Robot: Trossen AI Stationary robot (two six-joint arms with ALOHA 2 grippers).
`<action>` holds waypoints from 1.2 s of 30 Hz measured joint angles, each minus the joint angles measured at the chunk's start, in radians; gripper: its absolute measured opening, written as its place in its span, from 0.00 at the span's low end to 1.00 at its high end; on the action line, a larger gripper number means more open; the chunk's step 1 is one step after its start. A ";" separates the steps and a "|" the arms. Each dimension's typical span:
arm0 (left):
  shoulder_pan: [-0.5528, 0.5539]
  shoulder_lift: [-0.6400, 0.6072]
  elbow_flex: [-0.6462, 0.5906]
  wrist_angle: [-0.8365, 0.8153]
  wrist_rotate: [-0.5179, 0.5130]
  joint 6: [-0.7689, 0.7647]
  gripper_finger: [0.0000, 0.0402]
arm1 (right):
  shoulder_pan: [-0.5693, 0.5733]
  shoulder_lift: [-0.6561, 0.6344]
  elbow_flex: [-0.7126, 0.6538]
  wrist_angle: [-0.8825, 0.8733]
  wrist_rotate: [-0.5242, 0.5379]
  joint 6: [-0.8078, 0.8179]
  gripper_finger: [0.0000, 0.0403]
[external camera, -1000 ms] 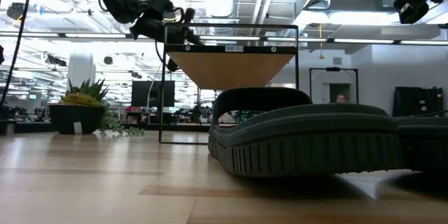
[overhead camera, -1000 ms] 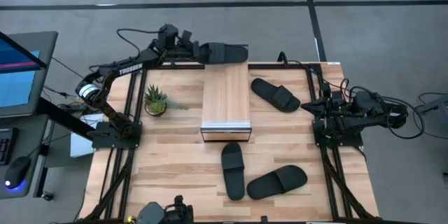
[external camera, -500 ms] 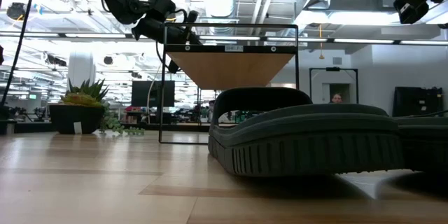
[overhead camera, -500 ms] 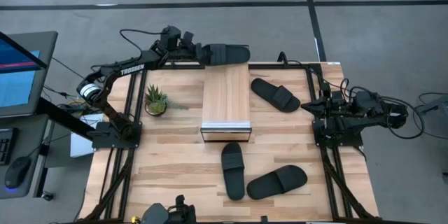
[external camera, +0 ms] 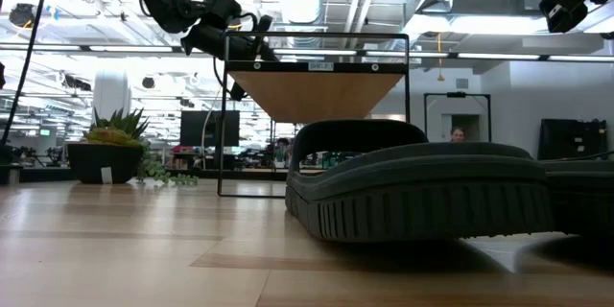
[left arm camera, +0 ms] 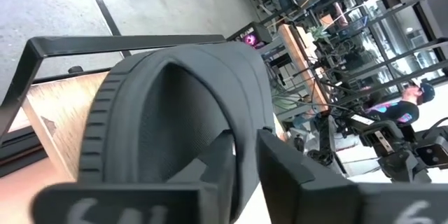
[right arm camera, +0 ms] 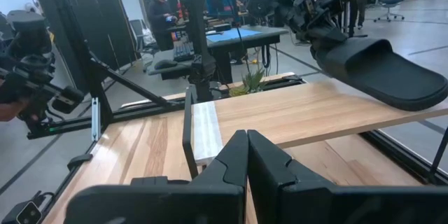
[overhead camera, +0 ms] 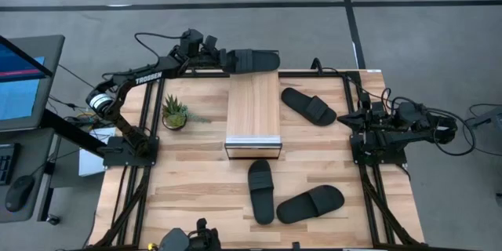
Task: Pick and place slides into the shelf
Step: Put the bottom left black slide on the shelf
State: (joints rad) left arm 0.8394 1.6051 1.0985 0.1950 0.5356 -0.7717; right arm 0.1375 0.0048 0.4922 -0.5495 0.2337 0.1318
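My left gripper (overhead camera: 223,58) is starting to open around one black slide (overhead camera: 252,60) and has it resting at the table's far edge, on the far end of the shelf's top. The shelf, with its light plank top, stands in the table's middle on a thin black frame (external camera: 317,115). Three more slides lie flat on the table: one right of the shelf (overhead camera: 308,106) and two near the front edge (overhead camera: 260,190) (overhead camera: 311,204). My right gripper (right arm camera: 246,150) is shut on nothing, high over the table's right edge. My left gripper (left arm camera: 241,161) has the slide by the end nearest the arm (left arm camera: 210,147), between its two fingers (left arm camera: 283,171). The fingers come level from the table's left, along the slide's length. The slide (right arm camera: 381,70) rests on the shelf's top, roughly level, its free end pointing toward the table's right.
A small potted plant (overhead camera: 174,114) stands left of the shelf. Black frame rails (overhead camera: 145,125) run along both table sides. A monitor and desk (overhead camera: 23,78) are off the left edge. People (right arm camera: 162,7) are in the room beyond.
My left gripper has edged the held slide slightly toward the table's right along the far edge, then kept still. The slide rests on the shelf's top, level.
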 joint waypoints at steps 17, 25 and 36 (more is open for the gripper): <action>0.000 0.000 0.000 0.005 -0.001 0.009 0.38 | 0.000 0.000 0.000 0.000 0.000 0.000 0.00; -0.001 0.001 0.000 -0.005 -0.041 0.028 0.42 | 0.000 0.000 0.000 0.000 0.000 0.000 0.00; 0.000 0.001 0.000 -0.069 -0.051 0.122 0.42 | 0.000 0.000 0.000 0.000 0.000 0.000 0.00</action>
State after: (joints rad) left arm 0.8397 1.6061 1.0981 0.1258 0.4850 -0.6497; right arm 0.1376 0.0048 0.4923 -0.5491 0.2337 0.1318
